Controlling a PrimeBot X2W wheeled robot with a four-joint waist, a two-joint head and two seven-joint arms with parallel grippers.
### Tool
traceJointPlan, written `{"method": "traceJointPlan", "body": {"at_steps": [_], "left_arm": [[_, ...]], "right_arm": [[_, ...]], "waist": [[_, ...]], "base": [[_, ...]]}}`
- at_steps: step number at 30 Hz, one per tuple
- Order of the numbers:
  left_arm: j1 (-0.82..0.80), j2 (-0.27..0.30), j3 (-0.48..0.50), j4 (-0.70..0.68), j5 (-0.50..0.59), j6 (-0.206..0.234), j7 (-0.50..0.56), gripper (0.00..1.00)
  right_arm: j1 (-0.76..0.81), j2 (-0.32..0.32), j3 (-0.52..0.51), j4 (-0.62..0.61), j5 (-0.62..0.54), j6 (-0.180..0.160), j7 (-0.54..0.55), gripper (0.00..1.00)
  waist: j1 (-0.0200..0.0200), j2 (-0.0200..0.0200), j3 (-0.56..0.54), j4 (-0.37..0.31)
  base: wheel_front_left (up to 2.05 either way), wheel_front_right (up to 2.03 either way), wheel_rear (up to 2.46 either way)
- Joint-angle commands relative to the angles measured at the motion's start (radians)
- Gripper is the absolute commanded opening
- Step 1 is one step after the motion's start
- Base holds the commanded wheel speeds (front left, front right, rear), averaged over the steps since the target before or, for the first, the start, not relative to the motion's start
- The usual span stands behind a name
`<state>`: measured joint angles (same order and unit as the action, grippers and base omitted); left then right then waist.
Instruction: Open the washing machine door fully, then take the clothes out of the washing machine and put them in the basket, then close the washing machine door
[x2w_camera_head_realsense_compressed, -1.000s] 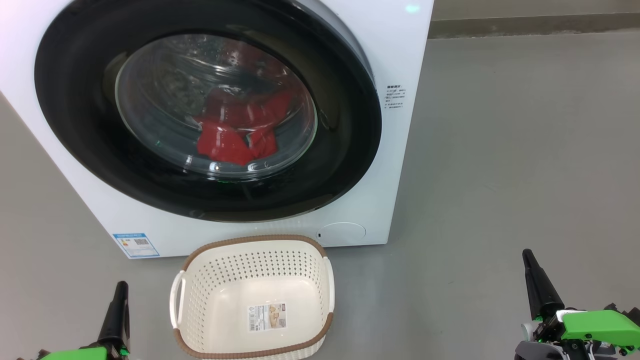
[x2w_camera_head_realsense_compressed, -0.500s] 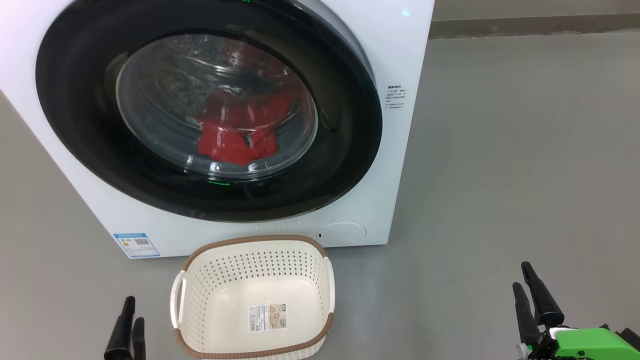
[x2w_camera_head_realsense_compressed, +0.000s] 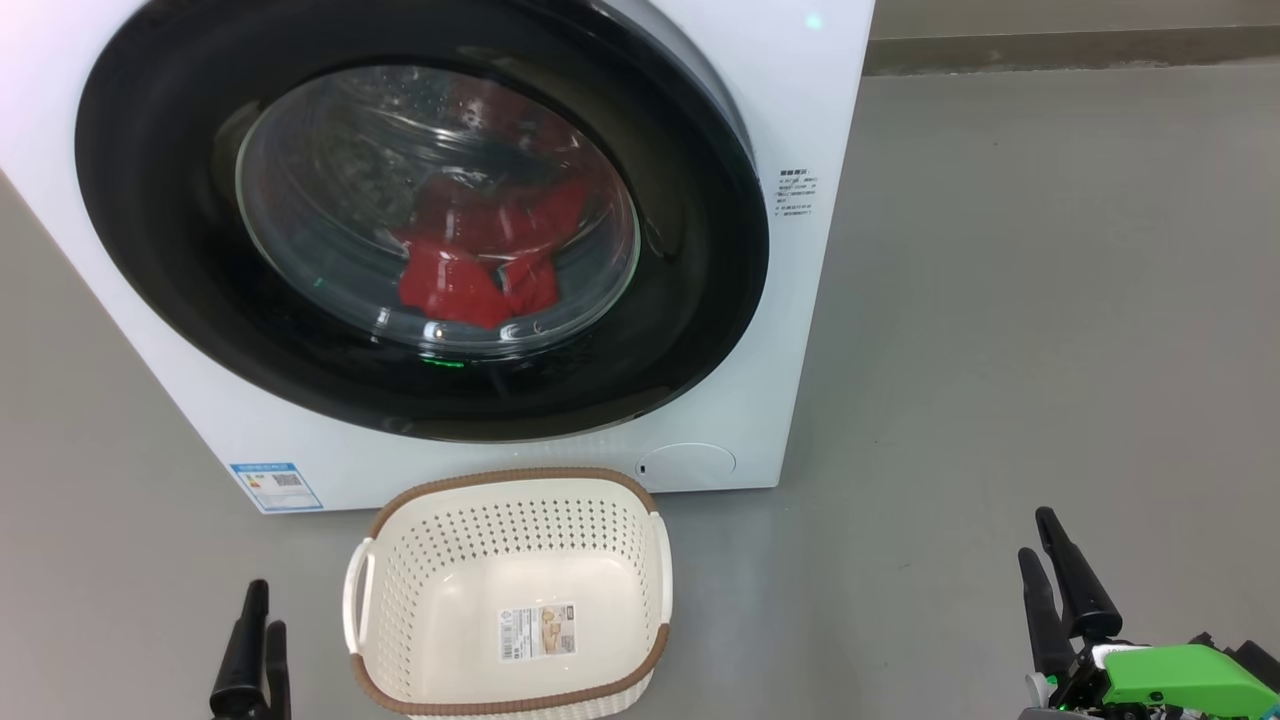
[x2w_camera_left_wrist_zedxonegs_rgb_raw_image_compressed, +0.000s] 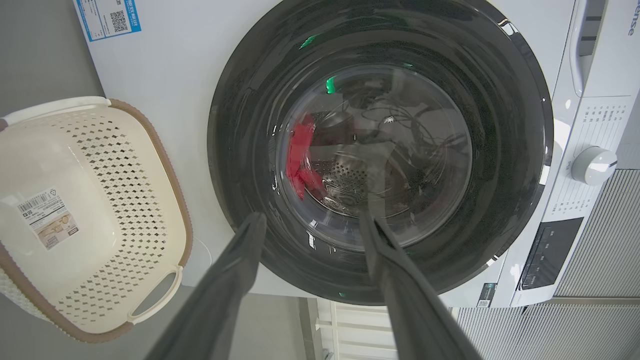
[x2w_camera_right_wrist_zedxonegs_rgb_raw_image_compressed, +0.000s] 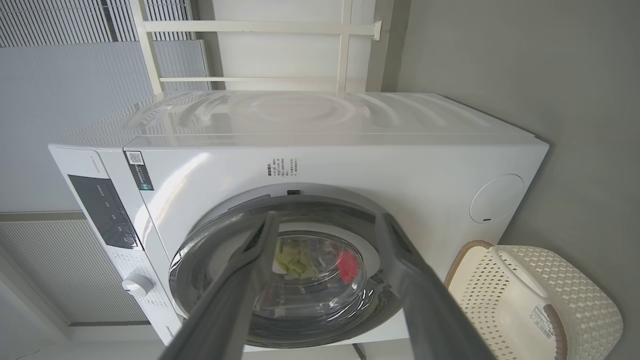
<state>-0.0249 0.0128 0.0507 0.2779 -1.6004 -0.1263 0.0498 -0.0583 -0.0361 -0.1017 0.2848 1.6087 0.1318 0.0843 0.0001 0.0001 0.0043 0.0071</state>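
Washing machine door not fully swung out yet, red clothes behind its glass. My left gripper sits below-left of the door, right gripper below-right, both with fingers apart, empty. Door's free edge looks rightward, so right arm seems nearer.

the black-rimmed washing machine door is sitting slightly ajar on the white washing machine, red clothes lying inside; the cream basket is standing upright just before it.
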Motion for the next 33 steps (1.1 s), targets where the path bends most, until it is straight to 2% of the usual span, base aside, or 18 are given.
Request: {"method": "traceJointPlan", "body": {"at_steps": [1,20,33], "left_arm": [[-0.037,0.016,0.002,-0.036,0.014,-0.001,-0.01,1.0],[-0.041,0.019,-0.023,-0.079,0.127,-0.002,-0.062,1.0],[-0.046,0.025,-0.054,-0.103,0.278,-0.002,-0.104,1.0]], "right_arm": [[-0.037,-0.008,0.013,-0.035,-0.002,0.0,-0.008,1.0],[-0.062,-0.058,0.117,-0.088,-0.082,0.0,-0.091,1.0],[-0.086,-0.094,0.197,-0.118,-0.198,0.0,-0.139,1.0]], "waist": [[-0.0001,-0.0001,0.0,0.001],[-0.0001,-0.0001,0.003,0.006],[-0.0001,-0.0001,0.003,0.013]], "base": [[0.0,0.0,0.0],[0.0,0.0,0.0],[0.0,0.0,0.0]]}}
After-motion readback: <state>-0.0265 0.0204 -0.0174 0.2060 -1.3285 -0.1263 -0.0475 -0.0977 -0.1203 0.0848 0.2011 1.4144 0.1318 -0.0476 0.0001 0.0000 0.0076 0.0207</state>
